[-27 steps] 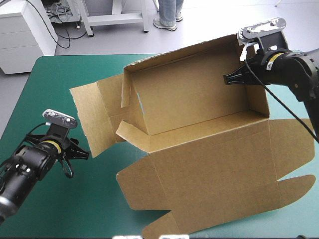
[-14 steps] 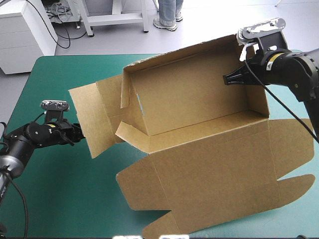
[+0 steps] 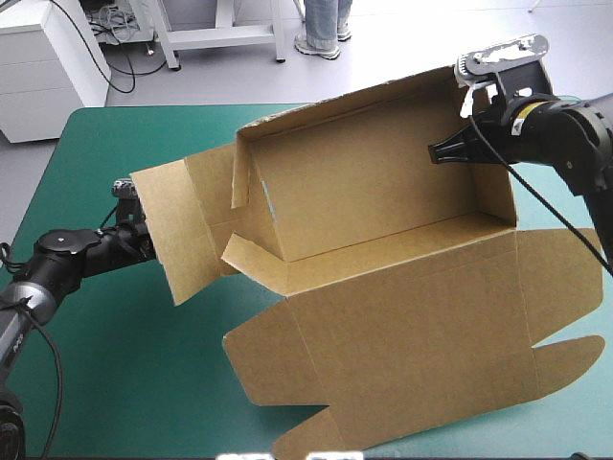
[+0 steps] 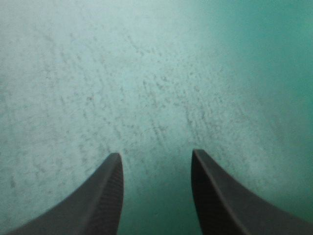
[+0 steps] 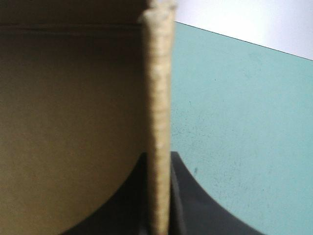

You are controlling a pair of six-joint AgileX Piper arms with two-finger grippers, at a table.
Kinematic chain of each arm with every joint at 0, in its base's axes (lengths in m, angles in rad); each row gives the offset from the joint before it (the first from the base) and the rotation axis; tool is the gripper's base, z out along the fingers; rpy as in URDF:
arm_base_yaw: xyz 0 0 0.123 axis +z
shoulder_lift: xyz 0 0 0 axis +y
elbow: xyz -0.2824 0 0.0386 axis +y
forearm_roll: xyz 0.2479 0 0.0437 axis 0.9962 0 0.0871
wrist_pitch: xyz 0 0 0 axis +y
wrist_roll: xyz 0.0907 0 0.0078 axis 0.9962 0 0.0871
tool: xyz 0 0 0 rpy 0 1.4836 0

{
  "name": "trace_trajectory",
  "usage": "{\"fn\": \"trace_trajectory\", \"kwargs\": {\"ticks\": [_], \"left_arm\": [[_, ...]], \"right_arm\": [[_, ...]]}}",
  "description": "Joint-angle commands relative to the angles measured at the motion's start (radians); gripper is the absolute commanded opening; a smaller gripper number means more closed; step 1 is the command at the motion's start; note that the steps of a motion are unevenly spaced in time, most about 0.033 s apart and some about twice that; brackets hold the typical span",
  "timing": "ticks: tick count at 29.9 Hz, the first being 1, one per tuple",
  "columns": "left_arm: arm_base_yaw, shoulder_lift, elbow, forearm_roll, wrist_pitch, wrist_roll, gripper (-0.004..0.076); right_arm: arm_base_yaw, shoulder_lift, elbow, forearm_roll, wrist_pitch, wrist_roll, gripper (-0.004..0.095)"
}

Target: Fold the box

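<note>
Teal-green cover is bare along the near left. The box takes up the centre and right of the table. Its lid panel lies flat on the near side, with rounded tabs toward the near and right edges. Behind it the tray is open: far wall up, right end wall up, and a small flap folded in at the left end.

The left flap sticks out to the left, tilted up off the cover. The left gripper is at that flap's left edge, low over the table, and the flap hides its tip in the high view. In the left wrist view the left gripper has its black fingers apart, with only cover between and ahead of them.

The right gripper reaches in from the right at the far right corner. In the right wrist view the right gripper is clamped on the upright board edge, with brown board on one side and cover on the other.

Past the far edge are grey floor and a white cabinet at far left.
</note>
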Motion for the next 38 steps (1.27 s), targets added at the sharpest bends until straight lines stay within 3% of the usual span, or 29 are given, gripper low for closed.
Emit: {"fn": "trace_trajectory", "kwargs": {"ticks": [1, 6, 18, 28, 38], "left_arm": [[0.002, -0.028, -0.029, -0.152, 0.026, 0.012, 0.0315], [0.002, -0.028, -0.029, -0.171, 0.045, 0.017, 0.0315], [0.0, -0.039, -0.029, -0.312, 0.337, 0.082, 0.0315], [0.0, -0.179, -0.029, -0.366, 0.332, 0.103, 0.0315], [0.0, -0.186, -0.029, -0.402, 0.364, 0.072, 0.0316]], "right_arm": [[-0.006, -0.034, -0.023, -0.002, 0.002, 0.003, -0.0018], [-0.006, -0.034, -0.023, 0.0, 0.002, 0.003, -0.0018], [-0.006, 0.069, -0.023, -0.002, 0.001, 0.003, -0.0018], [-0.003, 0.193, -0.023, 0.027, -0.027, -0.001, -0.0017], [-0.003, 0.215, -0.023, 0.091, -0.088, -0.016, -0.0018]]}}
